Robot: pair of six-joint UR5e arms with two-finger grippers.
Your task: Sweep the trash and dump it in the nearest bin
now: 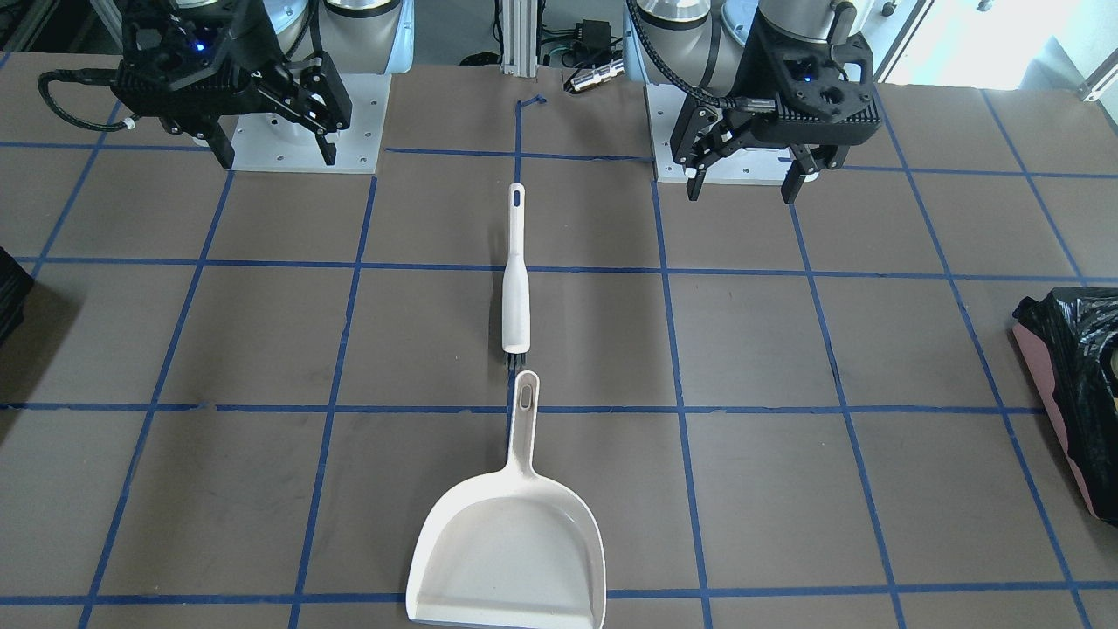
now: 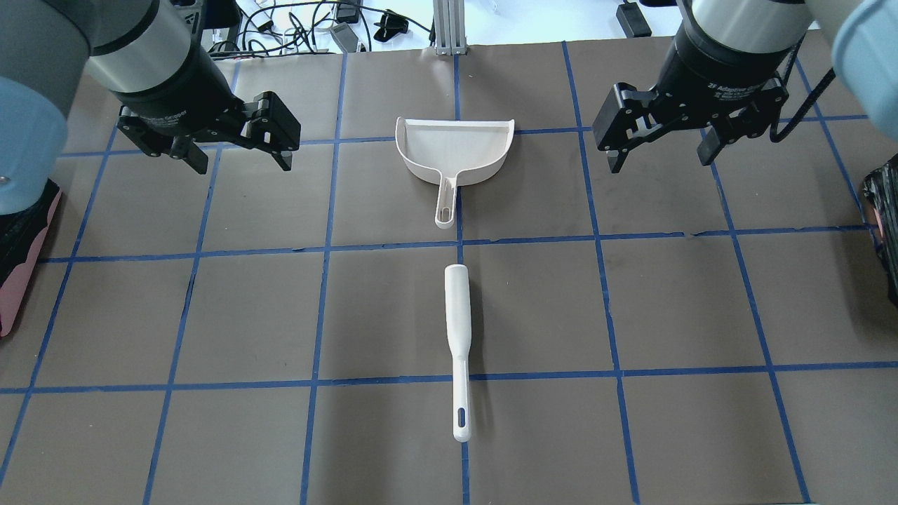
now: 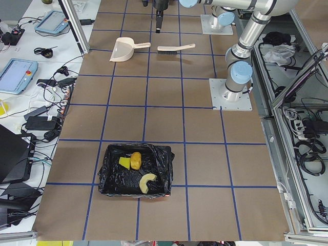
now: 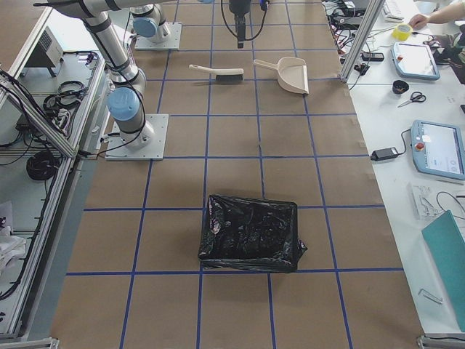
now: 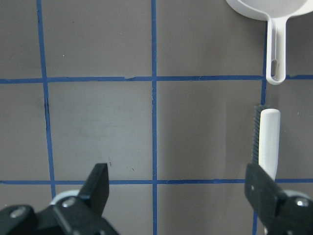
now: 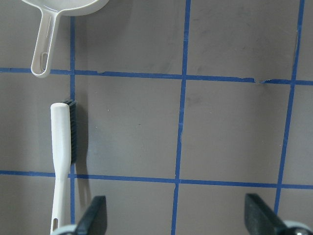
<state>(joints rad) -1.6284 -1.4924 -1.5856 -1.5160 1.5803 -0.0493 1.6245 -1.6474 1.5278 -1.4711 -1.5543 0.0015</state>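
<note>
The three scraps lie in the bag-lined bin [image 3: 110, 179] at my left end of the table: brown lump [image 3: 136, 160], yellow-green wedge [image 3: 124, 162] and pale rind slice [image 3: 147, 181]. That bin's pink side shows in the overhead view [image 2: 14, 280]. A white dustpan [image 2: 454, 151] lies empty at the table's middle. A white brush [image 2: 457, 330] lies in line with its handle, bristles toward it. My left gripper [image 2: 243, 166] and right gripper [image 2: 659, 163] hover open and empty on either side of the dustpan, above the table.
A second black-bagged bin [image 4: 251, 233] stands at my right end of the table, with nothing visible in it. The brown table [image 2: 210, 315] is marked with a blue tape grid. Cables and devices [image 2: 337, 28] lie beyond the far edge.
</note>
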